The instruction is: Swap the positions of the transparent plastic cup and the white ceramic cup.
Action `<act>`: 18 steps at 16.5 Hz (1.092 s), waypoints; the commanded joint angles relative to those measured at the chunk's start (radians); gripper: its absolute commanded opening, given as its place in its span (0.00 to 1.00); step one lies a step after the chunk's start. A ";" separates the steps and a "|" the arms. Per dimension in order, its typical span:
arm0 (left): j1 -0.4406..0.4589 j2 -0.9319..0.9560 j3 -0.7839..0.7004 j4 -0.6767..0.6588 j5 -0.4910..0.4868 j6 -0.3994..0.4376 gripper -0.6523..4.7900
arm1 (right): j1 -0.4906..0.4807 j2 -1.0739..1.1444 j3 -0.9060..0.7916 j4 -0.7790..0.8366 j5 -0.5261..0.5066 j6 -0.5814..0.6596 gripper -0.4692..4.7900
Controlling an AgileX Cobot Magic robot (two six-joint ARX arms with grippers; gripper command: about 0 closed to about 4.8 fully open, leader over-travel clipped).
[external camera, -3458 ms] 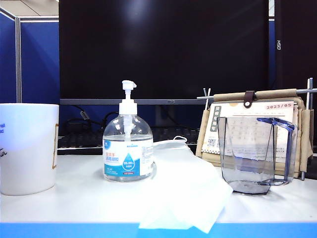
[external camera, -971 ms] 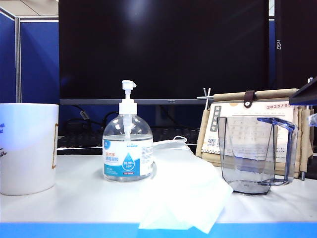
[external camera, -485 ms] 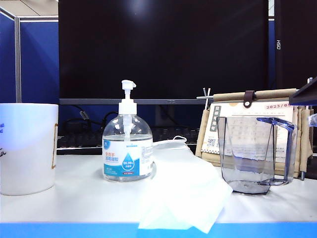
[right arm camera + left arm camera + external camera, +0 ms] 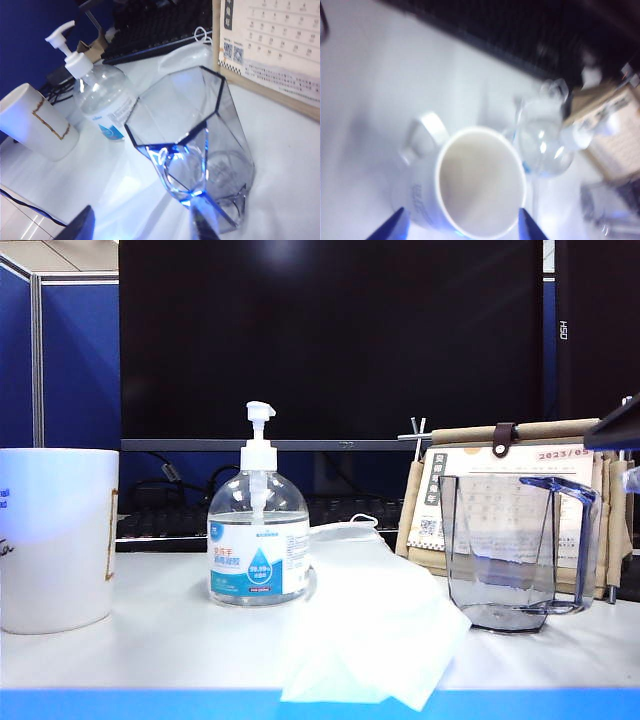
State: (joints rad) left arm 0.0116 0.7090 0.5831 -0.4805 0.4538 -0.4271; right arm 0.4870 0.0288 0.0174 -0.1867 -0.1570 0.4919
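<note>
The spread jaws of the left gripper (image 4: 460,225) are nearing the white ceramic cup (image 4: 470,187), the right gripper (image 4: 145,227) spread by the transparent plastic cup (image 4: 200,145); neither is lifted yet.

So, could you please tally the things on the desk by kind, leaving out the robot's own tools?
Cups: 2, the white ceramic cup and the transparent plastic cup
Pump bottles: 1, the sanitizer bottle
Face masks: 1, the white mask
Calendars: 1, the desk calendar
Total: 5
</note>
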 commanded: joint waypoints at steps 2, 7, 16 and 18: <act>-0.188 0.148 0.004 0.042 -0.180 0.001 0.65 | 0.002 0.002 -0.001 -0.002 0.000 -0.002 0.55; -0.301 0.198 0.004 0.103 -0.339 0.002 0.65 | 0.002 0.002 0.000 0.002 -0.047 0.014 0.55; -0.301 0.335 0.005 0.146 -0.344 0.007 0.61 | 0.002 0.000 0.000 0.005 -0.047 0.014 0.55; -0.301 0.357 0.005 0.174 -0.344 0.008 0.48 | 0.002 0.000 0.000 0.005 -0.047 0.014 0.55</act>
State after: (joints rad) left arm -0.2897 1.0607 0.5850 -0.3256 0.1078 -0.4229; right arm 0.4870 0.0296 0.0174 -0.1837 -0.2020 0.5041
